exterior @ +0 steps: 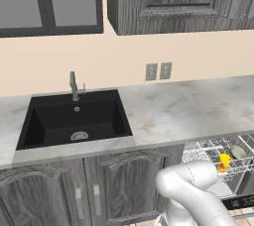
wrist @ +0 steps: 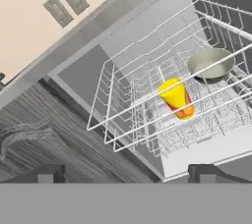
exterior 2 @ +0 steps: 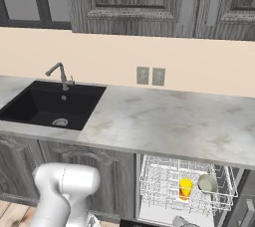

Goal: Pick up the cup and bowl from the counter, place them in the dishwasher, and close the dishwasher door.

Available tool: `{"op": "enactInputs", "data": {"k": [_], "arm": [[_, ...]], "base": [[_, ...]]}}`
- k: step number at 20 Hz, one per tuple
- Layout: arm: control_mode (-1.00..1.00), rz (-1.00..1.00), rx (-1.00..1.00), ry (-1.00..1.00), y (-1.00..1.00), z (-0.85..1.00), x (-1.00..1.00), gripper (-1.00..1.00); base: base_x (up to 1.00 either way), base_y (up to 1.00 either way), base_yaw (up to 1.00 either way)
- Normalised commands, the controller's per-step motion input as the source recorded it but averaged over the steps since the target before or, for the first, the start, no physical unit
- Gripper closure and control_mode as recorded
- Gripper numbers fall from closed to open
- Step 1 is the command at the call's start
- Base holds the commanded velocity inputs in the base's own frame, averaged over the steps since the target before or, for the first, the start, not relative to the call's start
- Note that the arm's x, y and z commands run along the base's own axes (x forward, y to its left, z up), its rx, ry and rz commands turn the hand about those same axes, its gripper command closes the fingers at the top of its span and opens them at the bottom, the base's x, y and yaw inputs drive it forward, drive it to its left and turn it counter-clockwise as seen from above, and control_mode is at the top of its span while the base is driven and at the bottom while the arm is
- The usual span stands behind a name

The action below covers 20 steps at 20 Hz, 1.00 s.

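The yellow cup (wrist: 177, 99) lies tilted inside the white wire rack (wrist: 129, 101) of the open dishwasher (exterior: 211, 151). Beside it in the same rack rests the grey-olive bowl (wrist: 211, 64), leaning on its edge. Both also show from the base cameras: cup (exterior: 224, 162) (exterior 2: 186, 188), bowl (exterior: 238, 151) (exterior 2: 207, 183). My gripper (wrist: 127, 175) hovers in front of the pulled-out rack, apart from both dishes. It is open, with nothing between its fingertips (wrist: 47, 174). The dishwasher door is down, its black control strip (exterior: 239, 202) visible below the rack.
The marbled counter (exterior: 183, 106) runs above the dishwasher, with a black sink (exterior: 74, 118) and faucet (exterior: 74, 85) to the left. Dark wood-grain cabinet doors (exterior: 124, 185) stand left of the rack. Wall outlets (exterior: 158, 71) sit on the beige wall.
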Motion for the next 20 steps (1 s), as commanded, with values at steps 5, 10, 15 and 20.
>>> {"op": "enactInputs", "data": {"k": [5, 10, 15, 20], "arm": [[-1.0, 0.0, 0.11, -0.13, 0.0, 0.14, -0.5, -1.0], [-1.0, 0.0, 0.17, -0.1, 0.0, 0.06, -0.49, -1.0], [-1.0, 0.0, 0.19, -0.07, 0.0, 0.0, -0.31, -1.0], [-1.0, 0.0, 0.2, -0.03, 0.0, -0.13, -0.12, -1.0]], "base": [[0.0, 0.0, 0.0], [0.0, 0.0, 0.0], [0.0, 0.0, 0.0], [0.0, 0.0, 0.0]]}}
